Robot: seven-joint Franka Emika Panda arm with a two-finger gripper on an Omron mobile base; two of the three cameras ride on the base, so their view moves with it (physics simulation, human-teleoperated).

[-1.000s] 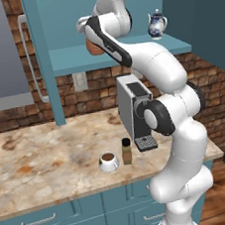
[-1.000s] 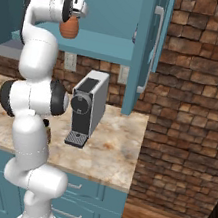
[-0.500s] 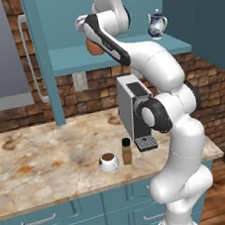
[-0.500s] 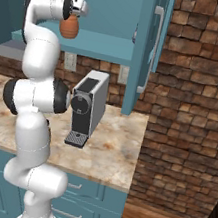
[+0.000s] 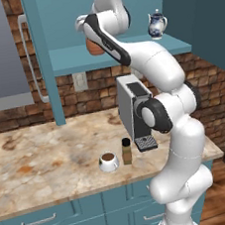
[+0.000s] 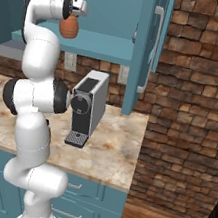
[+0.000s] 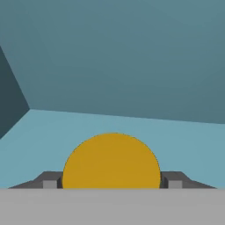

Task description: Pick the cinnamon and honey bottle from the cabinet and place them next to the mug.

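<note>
Gripper fingers are seen pressed against either side of the honey bottle, clamped on it at the open shelf of the cabinet. Down on the counter, the cinnamon is stood just right of the mug.

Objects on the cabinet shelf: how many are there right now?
2: the honey bottle between the fingers of the gripper, and a teapot at the shelf's right end. The arm may hide more.
</note>
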